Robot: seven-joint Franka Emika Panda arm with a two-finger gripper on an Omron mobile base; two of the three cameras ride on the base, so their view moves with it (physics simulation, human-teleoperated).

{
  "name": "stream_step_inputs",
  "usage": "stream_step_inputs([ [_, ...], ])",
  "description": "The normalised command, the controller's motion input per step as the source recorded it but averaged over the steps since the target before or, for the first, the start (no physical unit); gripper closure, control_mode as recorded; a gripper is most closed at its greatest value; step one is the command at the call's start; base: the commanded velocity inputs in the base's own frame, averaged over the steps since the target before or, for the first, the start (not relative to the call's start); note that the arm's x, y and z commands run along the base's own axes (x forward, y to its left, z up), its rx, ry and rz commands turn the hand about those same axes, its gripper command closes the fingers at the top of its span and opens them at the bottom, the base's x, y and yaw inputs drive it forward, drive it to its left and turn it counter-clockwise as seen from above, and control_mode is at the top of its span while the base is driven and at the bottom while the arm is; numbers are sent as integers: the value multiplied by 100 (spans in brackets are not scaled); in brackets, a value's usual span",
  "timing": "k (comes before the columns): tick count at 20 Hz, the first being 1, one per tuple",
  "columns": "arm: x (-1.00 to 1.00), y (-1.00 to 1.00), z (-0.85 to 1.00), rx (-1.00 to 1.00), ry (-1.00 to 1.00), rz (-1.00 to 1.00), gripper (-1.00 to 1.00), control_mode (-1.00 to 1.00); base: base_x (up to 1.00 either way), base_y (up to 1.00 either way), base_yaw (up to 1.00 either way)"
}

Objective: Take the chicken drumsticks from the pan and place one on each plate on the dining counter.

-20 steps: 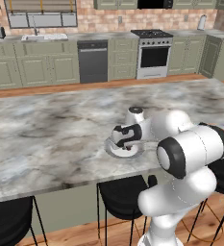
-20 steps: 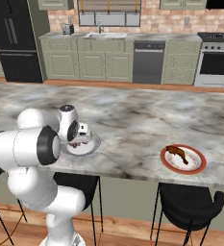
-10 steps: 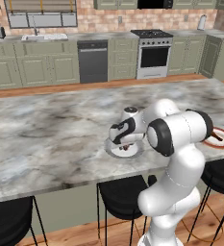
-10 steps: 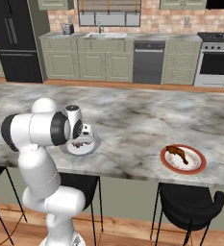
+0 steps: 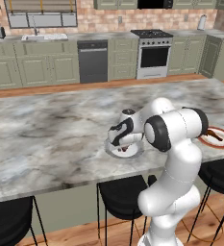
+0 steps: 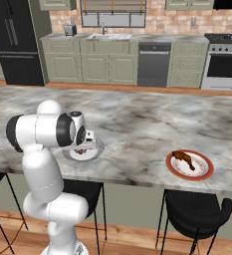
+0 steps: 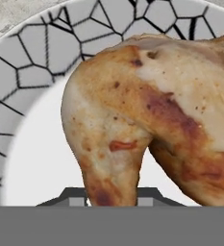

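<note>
I can read no text, label, brand, number or sign anywhere in what I see.
</note>
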Motion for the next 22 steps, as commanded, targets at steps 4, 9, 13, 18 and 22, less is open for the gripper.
stream_step_inputs([
  [4,0,0,-8,0,0,0,-100,-100,0,0,0],
  [9,0,0,-2,0,0,0,-100,-100,0,0,0],
  [13,-14,0,0,0,2,0,-100,-100,0,0,0],
  [18,-13,0,0,0,5,-1,-100,-100,0,0,0],
  [22,0,0,0,0,3,-2,-100,-100,0,0,0],
])
